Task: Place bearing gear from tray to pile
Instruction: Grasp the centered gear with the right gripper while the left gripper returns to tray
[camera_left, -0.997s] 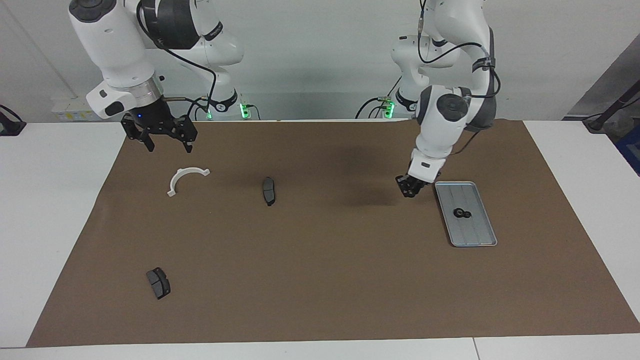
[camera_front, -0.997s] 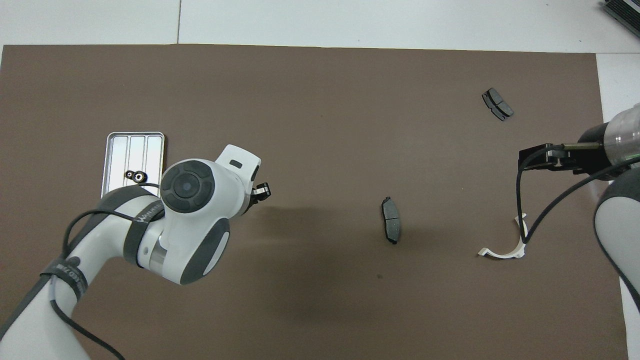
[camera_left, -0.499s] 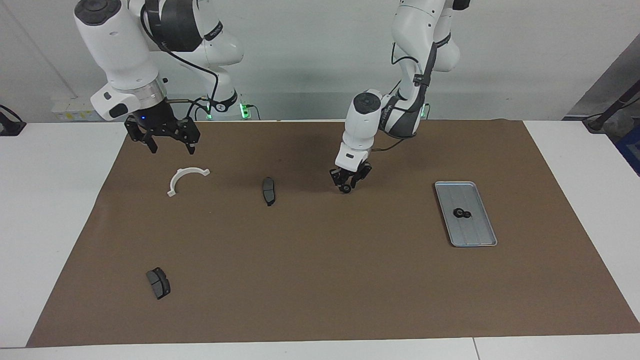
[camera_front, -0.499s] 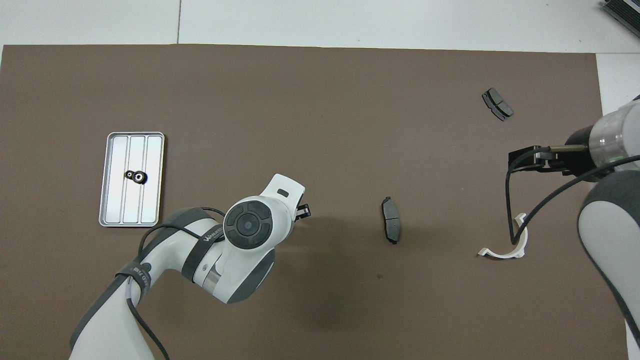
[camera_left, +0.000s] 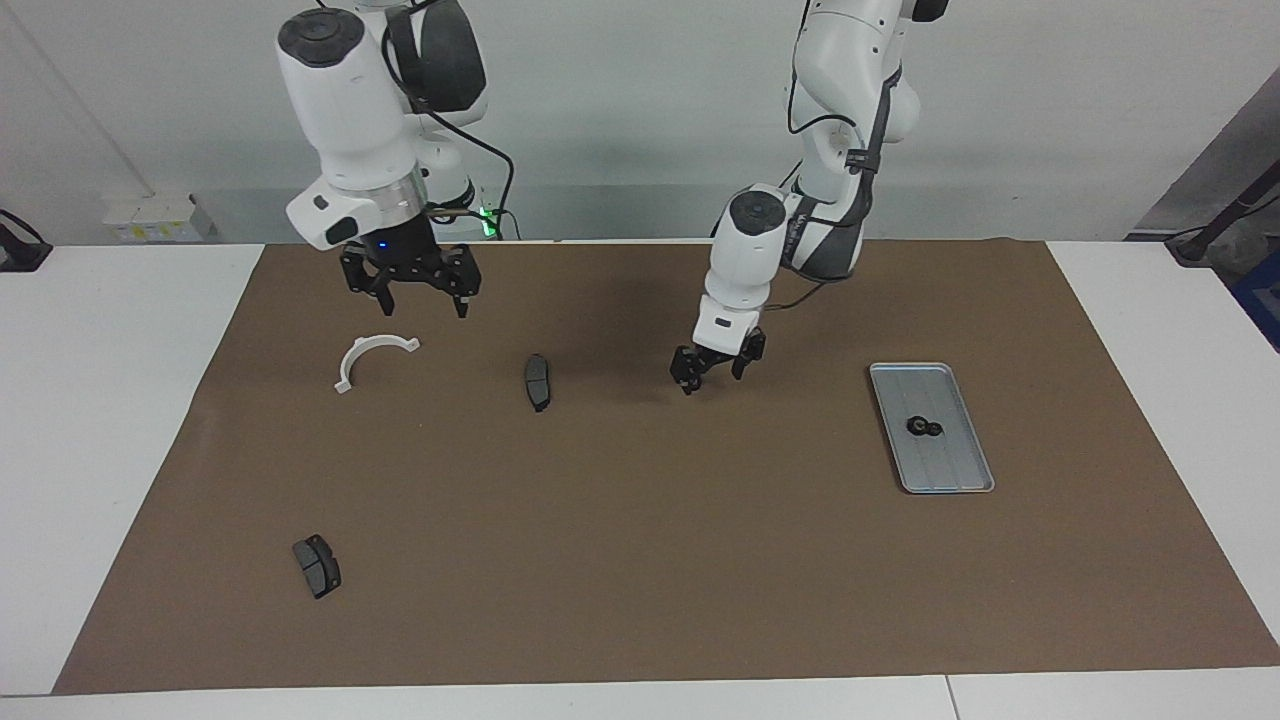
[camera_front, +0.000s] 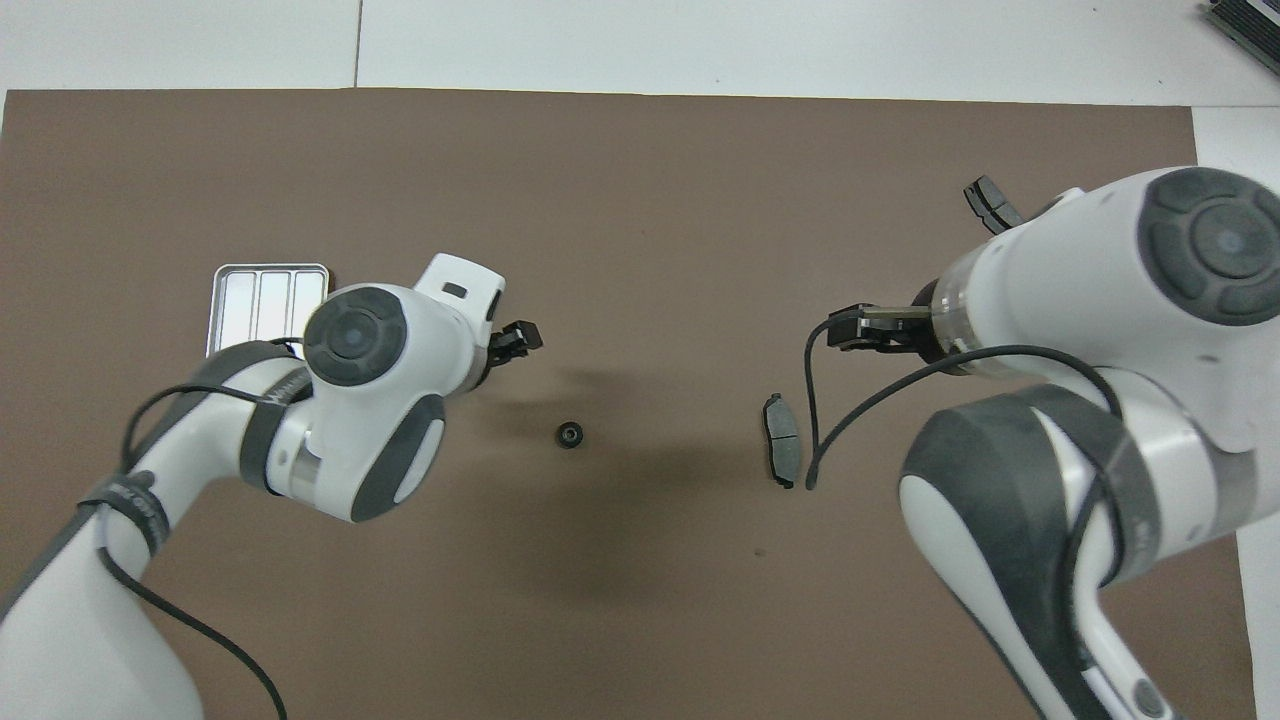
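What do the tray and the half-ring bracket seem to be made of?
The tray: probably metal, a silver-grey satin sheet with pressed lengthwise ribs and a raised rim. The half-ring bracket: likely plastic, plain matte white with no shine; the look alone cannot confirm it.

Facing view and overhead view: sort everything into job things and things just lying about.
Job: tray; two gears on it; gear lying on the brown mat near the open left gripper; pile: white bracket, nearer brake pad, farther brake pad.
Lying about: brown mat, white table; open right gripper moves over the mat.
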